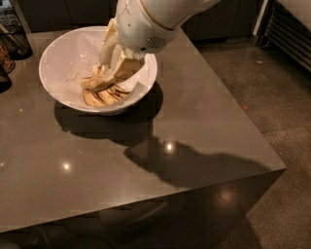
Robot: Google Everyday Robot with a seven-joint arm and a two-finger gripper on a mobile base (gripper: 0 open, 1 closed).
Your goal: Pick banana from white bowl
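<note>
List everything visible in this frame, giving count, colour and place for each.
white bowl: one, glossy white, far left part of the countertop
bananas: several, exact count hard to tell, dull yellow with brown streaks, at the bottom of the white bowl
countertop: one, dark grey-brown and glossy, fills most of the view
wire basket: one, black, upper left edge of the countertop
cabinets: dark, behind the countertop
floor: grey-brown, to the right of the countertop
slatted panel: one, dark, upper right corner
robot arm: one, white, coming in from the top over the white bowl
claw: one, cream, reaching down inside the white bowl among the bananas
</note>
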